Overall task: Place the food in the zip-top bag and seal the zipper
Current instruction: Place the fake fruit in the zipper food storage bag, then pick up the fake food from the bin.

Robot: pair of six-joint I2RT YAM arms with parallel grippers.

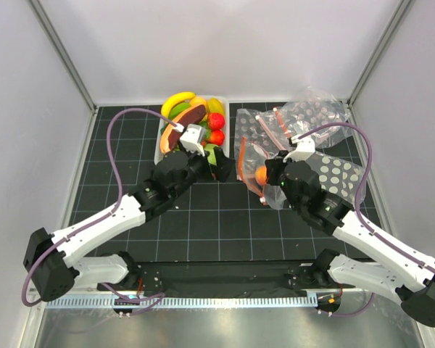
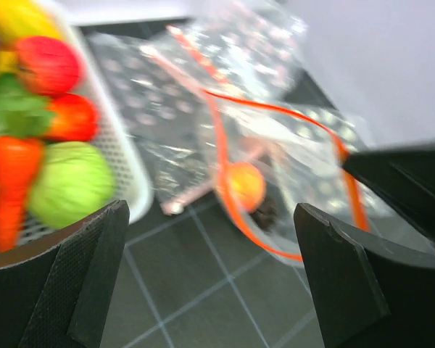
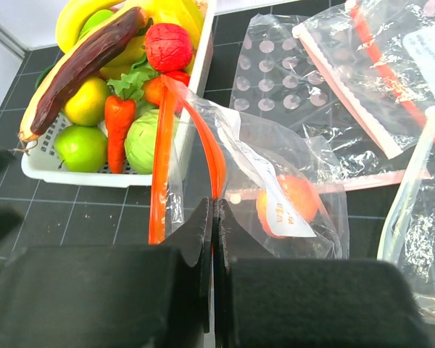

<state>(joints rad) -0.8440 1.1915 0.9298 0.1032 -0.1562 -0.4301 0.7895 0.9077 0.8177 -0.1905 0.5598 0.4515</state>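
Observation:
My right gripper (image 3: 216, 206) is shut on the orange-red zipper strip (image 3: 216, 163) of the clear dotted zip-top bag (image 3: 312, 156) and holds its mouth open toward the tub. An orange-red fruit (image 3: 293, 199) lies inside the bag. The rest of the food sits in the white tub (image 3: 80, 176): a yellow banana (image 3: 80, 16), a brown-purple oblong (image 3: 83, 61), a red strawberry (image 3: 167, 45), a carrot (image 3: 118, 123) and green pieces (image 3: 145, 141). My left gripper (image 2: 210, 279) is open and empty, high over the mat between tub and bag (image 2: 290, 167). In the top view both grippers, left (image 1: 221, 165) and right (image 1: 264, 176), flank the bag mouth.
Several other clear dotted bags (image 1: 304, 116) with orange-red strips lie piled at the back right behind the held bag. The white tub (image 1: 162, 138) stands at back centre. Grey walls enclose the black gridded mat (image 1: 225, 225).

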